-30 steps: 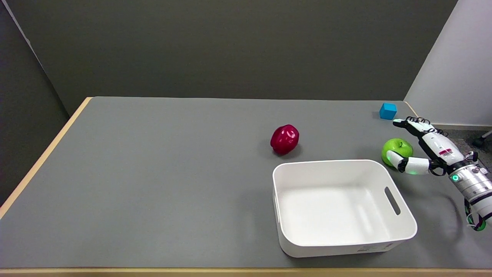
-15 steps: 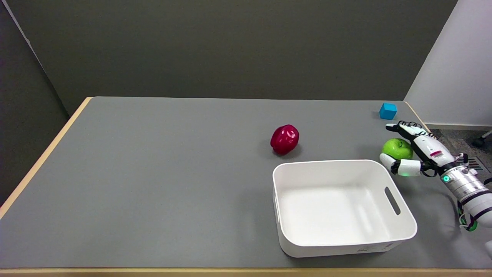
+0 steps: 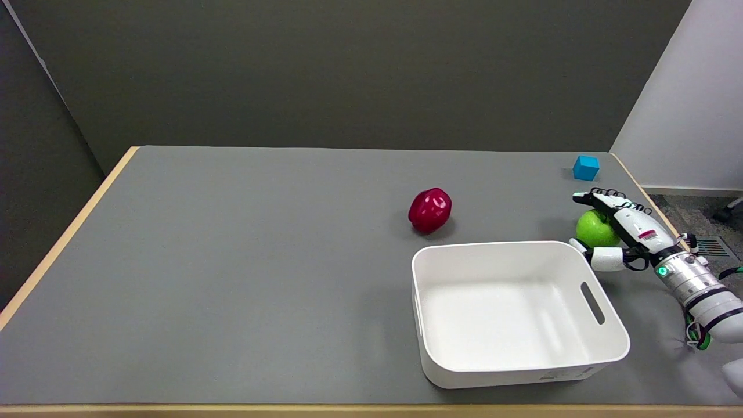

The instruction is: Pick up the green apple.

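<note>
The green apple (image 3: 593, 229) sits near the table's (image 3: 232, 261) right edge, its right side hidden behind my right hand (image 3: 624, 229), fingers spread around it, contact unclear, just beyond the white bin's (image 3: 516, 354) far right corner.

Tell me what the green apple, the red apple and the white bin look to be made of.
Green apple: smooth and glossy, with a soft highlight; real or plastic, the view cannot settle it.
Red apple: very shiny, with sharp white glints and faceted-looking sides, so likely plastic or wax.
White bin: probably moulded plastic, matte to satin, with rounded corners and a cut-out handle slot.
</note>
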Tool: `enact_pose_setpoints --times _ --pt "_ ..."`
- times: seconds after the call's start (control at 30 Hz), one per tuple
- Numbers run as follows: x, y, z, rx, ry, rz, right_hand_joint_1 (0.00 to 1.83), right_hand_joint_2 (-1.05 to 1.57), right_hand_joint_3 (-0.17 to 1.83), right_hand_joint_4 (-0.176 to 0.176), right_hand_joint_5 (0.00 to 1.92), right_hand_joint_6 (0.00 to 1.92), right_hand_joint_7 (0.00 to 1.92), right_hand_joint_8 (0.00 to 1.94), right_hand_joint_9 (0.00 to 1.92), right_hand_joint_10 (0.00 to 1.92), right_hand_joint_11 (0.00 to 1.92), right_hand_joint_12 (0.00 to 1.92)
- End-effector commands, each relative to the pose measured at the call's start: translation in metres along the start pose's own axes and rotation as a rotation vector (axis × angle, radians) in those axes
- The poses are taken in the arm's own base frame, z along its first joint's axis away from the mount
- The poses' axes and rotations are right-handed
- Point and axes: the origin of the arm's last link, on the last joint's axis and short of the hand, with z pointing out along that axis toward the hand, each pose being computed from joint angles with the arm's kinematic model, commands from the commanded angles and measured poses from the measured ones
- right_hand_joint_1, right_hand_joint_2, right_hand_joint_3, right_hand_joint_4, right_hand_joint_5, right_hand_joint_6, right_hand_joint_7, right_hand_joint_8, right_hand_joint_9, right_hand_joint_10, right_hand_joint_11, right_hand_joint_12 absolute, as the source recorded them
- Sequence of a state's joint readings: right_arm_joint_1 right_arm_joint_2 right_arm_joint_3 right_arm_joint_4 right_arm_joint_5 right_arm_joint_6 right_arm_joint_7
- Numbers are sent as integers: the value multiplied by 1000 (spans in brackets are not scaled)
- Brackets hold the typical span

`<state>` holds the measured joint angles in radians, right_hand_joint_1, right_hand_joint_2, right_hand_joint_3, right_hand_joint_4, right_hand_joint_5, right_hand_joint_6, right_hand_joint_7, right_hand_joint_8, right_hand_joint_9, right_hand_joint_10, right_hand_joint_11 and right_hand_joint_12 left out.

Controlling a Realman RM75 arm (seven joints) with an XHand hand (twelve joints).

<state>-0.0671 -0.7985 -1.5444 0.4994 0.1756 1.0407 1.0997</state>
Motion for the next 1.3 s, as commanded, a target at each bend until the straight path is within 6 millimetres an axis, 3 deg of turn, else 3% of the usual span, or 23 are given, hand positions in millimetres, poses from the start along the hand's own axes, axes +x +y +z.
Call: enact_pose_setpoints --times 0.03,0.2,0.33,0.43,0.5,0.57,0.63,0.77,0.97,1.3 --pt "-4 -4 5 4 -9 3 834 745 1016 -30 259 613 297 374 211 700 108 1204" --pt "-3 -5 5 9 -6 -6 967 908 921 11 297 1004 463 529 381 925 388 1569" --pt "-4 -5 5 11 -9 -9 1015 959 907 10 339 1158 556 701 503 1075 529 1656" --pt "-3 -5 5 15 -8 -13 889 1273 262 -47 491 1716 637 922 607 1178 611 1703" --pt "-2 -6 6 22 -2 -14 1152 1224 197 -144 455 1660 786 1420 726 1283 687 1759" --pt "1 -8 6 33 14 -13 1156 1299 37 -160 468 1620 783 1447 798 1205 816 1727" --pt "5 -9 7 43 34 -9 1150 1284 93 -176 571 1569 631 1586 774 1364 767 1921" --pt "20 -14 11 73 102 -6 1140 1272 157 -176 540 1618 608 1634 793 1576 747 1921" --pt "48 -29 19 149 225 -6 1124 1272 203 -176 511 1663 579 1692 783 1738 716 1921" --pt "123 -86 25 432 539 35 1112 1256 267 -176 494 1696 561 1737 785 1902 656 1921"
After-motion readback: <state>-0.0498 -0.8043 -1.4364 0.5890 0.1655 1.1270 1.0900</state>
